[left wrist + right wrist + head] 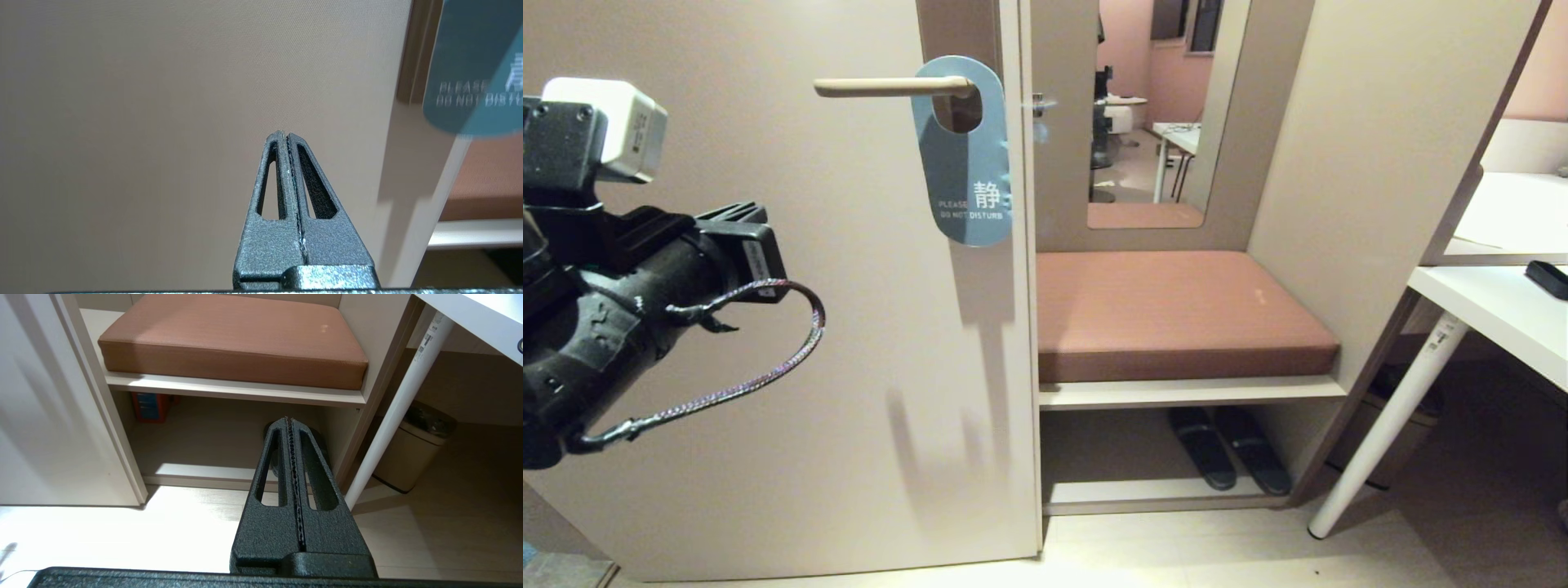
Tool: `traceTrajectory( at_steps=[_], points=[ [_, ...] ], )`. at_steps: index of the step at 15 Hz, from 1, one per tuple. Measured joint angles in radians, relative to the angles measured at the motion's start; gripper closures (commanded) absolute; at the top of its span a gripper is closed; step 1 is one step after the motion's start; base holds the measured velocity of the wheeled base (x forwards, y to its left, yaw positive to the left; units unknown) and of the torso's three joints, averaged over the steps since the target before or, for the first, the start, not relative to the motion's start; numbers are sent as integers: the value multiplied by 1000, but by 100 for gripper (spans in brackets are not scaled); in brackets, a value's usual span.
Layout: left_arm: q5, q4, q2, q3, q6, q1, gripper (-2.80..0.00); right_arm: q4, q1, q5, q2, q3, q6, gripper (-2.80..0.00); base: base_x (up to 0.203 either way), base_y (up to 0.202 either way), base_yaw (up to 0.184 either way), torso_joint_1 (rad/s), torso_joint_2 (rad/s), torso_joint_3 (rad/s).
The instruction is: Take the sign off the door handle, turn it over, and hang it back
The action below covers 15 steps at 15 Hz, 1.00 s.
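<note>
So the door (768, 327) is the landmark: its handle (890, 86) carries the sign (968, 163), blue side out. Left gripper (286, 134) faces the door below the handle, jaws pressed together, empty. Looks like the drawing-back step; next it'll move away and leave the sign hanging.

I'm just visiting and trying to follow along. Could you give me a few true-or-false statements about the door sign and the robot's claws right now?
1. The dusty-blue card sign hangs on the beige lever door handle. True.
2. Its white face shows. False: the blue face with white text shows.
3. The left gripper holds the sign. False: it is shut on nothing, apart from the sign.
4. The right gripper is shut. True.
5. Dark slippers lie under the brown cushioned bench. True.
</note>
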Motion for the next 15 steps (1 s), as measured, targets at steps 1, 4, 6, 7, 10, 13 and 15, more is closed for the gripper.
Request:
traceTrajectory(
  at_steps=[1,4,6,7,10,13,15],
  points=[
    [0,1,-31,26,7,0,0,1,0,0,0,0,0,0,0,0,0,0,0,0],
    [-2,8,-128,109,45,-5,0,0,0,0,0,0,0,0,0,0,0,0,0,0],
    [-1,10,-201,186,69,-8,0,1,0,0,0,0,0,0,0,0,0,0,0,0],
    [0,11,-239,223,82,-9,0,1,0,0,0,0,0,0,0,0,0,0,0,0],
    [0,16,-344,304,142,-14,0,0,0,0,0,0,0,0,0,0,0,0,0,0],
    [-9,25,-458,410,194,-13,0,1,0,0,0,0,0,0,0,0,0,0,0,0],
    [-33,26,-536,492,210,46,0,1,0,0,0,0,0,0,0,0,0,0,0,0]
  ],
)
